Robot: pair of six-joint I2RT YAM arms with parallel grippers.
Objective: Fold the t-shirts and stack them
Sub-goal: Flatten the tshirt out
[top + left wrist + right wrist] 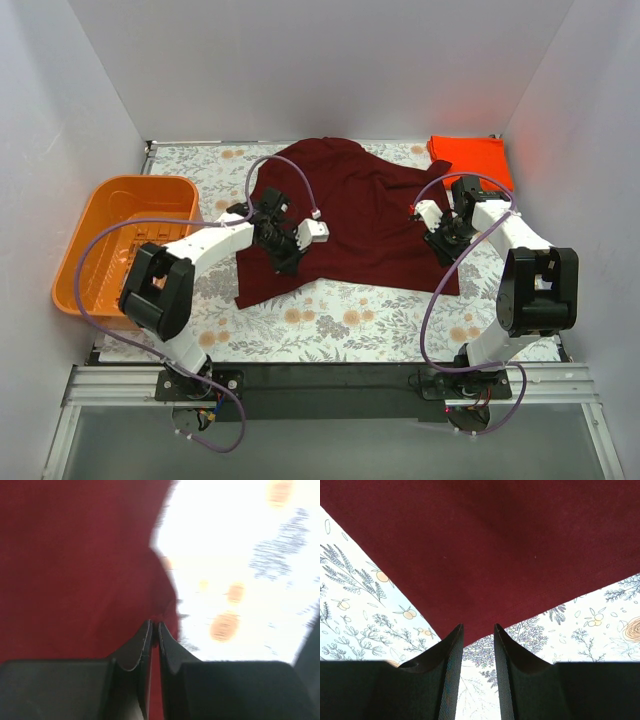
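- We see the left gripper [286, 258] on the left part of the maroon t-shirt [360, 220], towards the near-left corner of the cloth.
- In the left wrist view its fingers [132, 650] are pressed almost together, with only a thin slit between them. A ridge of maroon cloth runs right into the tips, so we read it as pinched on the shirt's edge. The view is blurred, so we are not fully sure.
- The right gripper [437, 245] is at the shirt's right edge, on the side of the bench's right edge.
- In the right wrist view its fingers [447, 670] stand apart with a clear gap. The shirt's corner points into that gap, just beyond the tips, and nothing is held. We can't tell whether there is contact.
- The maroon shirt sits mid-bench, spread but not flat. It is rumpled and bunched towards the far edge, and its near hem runs slanted. The hem stitching is visible in the right wrist view.
- The orange-red t-shirt [470, 155] is a folded rectangle in the far-right corner, apart from the maroon one.
- The orange basket [90, 230] is at the left edge of the bench.
- The floral table cover [350, 325] shows along the near edge.
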